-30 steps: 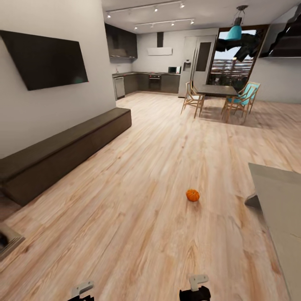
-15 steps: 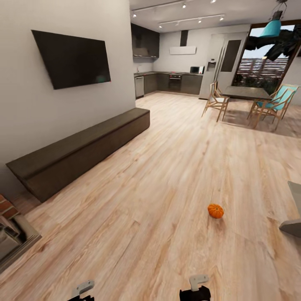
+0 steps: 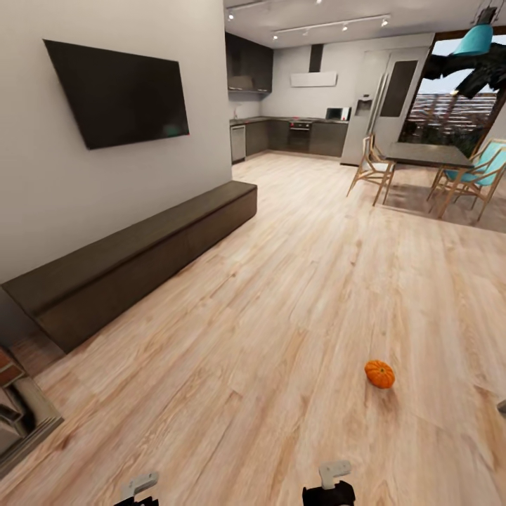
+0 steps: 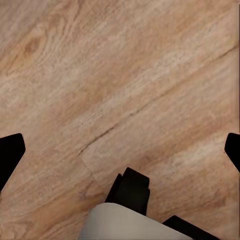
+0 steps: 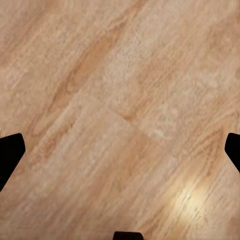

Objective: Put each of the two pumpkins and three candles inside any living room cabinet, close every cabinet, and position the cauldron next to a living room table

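The pumpkin [image 3: 379,374] sat on the floor [image 3: 295,295], ahead and right of your right end effector [image 5: 120,150], the nearer arm. Both end effectors had fingers spread apart, empty; cabinet [image 3: 133,263] far left.

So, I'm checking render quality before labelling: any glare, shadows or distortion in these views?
Head view: wide-angle stretch tilts the TV and walls; the pumpkin casts a soft shadow on the floor. Right wrist view: a pale glare patch on the planks. Left wrist view: evenly lit, sharp wood grain.
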You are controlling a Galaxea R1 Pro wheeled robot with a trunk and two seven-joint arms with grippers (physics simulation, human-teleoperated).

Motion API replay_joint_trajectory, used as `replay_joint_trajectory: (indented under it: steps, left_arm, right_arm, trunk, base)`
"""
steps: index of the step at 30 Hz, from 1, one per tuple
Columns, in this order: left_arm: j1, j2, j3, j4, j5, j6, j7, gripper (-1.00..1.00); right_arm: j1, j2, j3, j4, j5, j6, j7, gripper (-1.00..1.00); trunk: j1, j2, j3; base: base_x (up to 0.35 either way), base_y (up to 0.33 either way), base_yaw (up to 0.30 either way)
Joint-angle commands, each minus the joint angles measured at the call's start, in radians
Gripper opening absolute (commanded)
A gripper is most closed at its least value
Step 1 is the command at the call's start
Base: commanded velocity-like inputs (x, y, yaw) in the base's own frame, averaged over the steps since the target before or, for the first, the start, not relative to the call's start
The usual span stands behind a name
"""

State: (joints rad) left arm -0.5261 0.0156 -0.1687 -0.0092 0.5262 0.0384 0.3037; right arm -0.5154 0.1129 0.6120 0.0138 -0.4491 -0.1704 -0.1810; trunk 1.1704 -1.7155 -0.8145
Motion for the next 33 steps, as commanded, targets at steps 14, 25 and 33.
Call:
replay_joint_trajectory:
  steps: [14, 25, 33]
  left_arm:
    - [0.000, 0.000, 0.000, 0.000, 0.000, 0.000, 0.000, 1.00]
    - [0.000, -0.001, 0.000, 0.008, -0.001, 0.000, 0.000, 1.00]
    - [0.000, -0.002, -0.001, 0.017, -0.002, 0.000, 0.000, 1.00]
  right_arm:
    - [0.000, -0.001, 0.000, 0.000, 0.000, -0.001, 0.000, 1.00]
    - [0.000, -0.001, 0.000, 0.000, -0.002, 0.000, 0.000, 1.00]
    - [0.000, -0.002, 0.000, 0.000, -0.002, -0.001, 0.000, 1.00]
  trunk:
    - [0.000, 0.000, -0.022]
    - [0.000, 0.000, -0.039]
    - [0.000, 0.000, -0.052]
  base:
    - [0.325, 0.087, 0.000]
    - [0.325, 0.051, 0.000]
    - [0.330, 0.001, -0.106]
